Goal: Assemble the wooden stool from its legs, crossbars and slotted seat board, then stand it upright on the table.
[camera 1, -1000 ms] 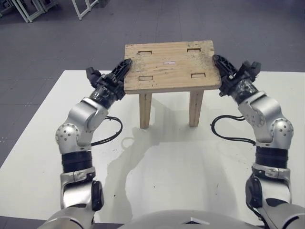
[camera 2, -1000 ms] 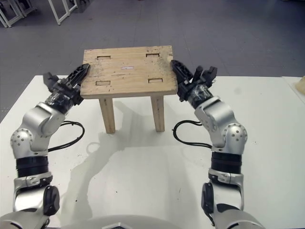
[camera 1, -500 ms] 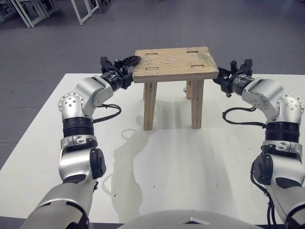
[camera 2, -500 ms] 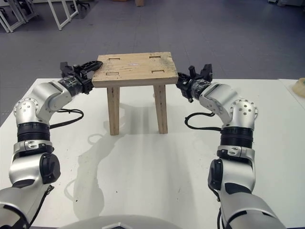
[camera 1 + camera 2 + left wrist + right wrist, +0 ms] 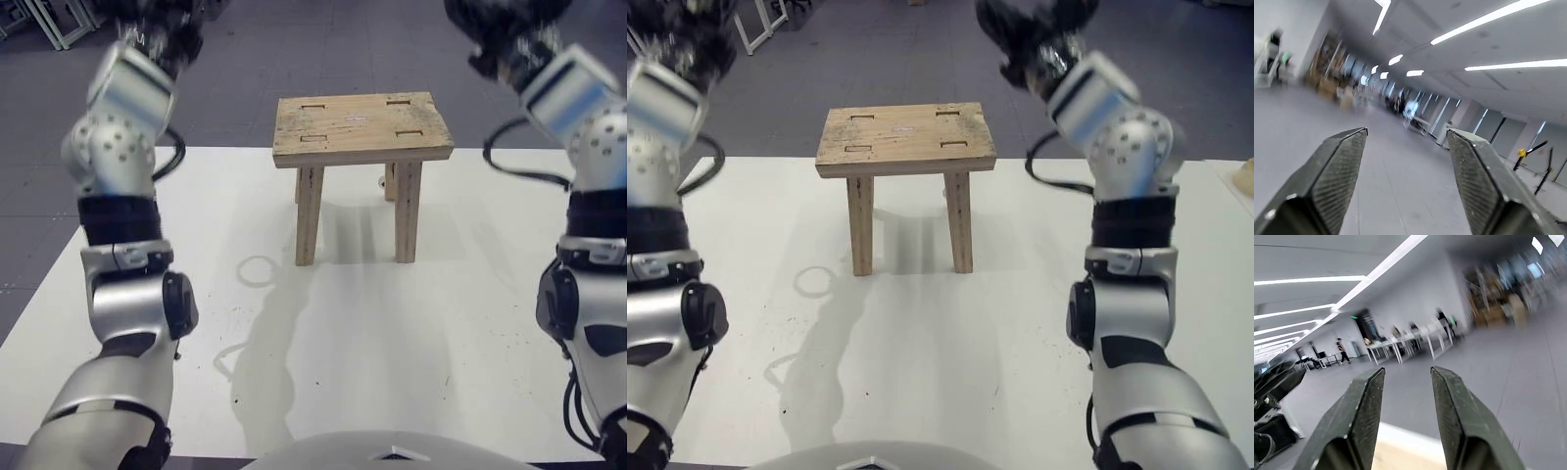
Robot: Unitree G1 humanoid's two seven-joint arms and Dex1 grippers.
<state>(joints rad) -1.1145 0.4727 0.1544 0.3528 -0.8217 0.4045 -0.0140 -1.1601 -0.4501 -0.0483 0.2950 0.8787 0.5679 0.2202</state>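
The left end effector [image 5: 1405,132] is held high, fingers spread, holding nothing. The stool [image 5: 361,127] stands upright and assembled on the desk [image 5: 411,372]. The right end effector [image 5: 1408,369] is likewise high, spread and empty. The task looks finished.

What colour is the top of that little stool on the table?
Pale yellowish bare wood; the seat board shows best in the left eye view.
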